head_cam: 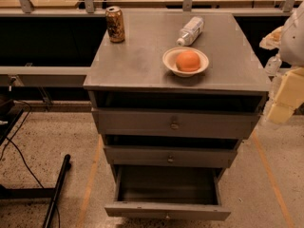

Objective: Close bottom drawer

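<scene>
The grey metal cabinet [175, 56] stands in the middle of the camera view with three drawers. The bottom drawer [167, 211] is pulled far out toward me, and its inside shows bare. The middle drawer [170, 156] and the top drawer [175, 123] stick out only slightly. My gripper [281, 106] hangs at the right edge of the view, beside the cabinet's top right corner higher than the cabinet top. It is well above and to the right of the bottom drawer and touches nothing.
On the cabinet top stand a drink can [115, 24], a lying water bottle [191, 31] and a white bowl [171, 66] holding an orange [188, 61]. A black pole [56, 191] and cables lie on the floor at left. A metal rail [42, 75] runs behind.
</scene>
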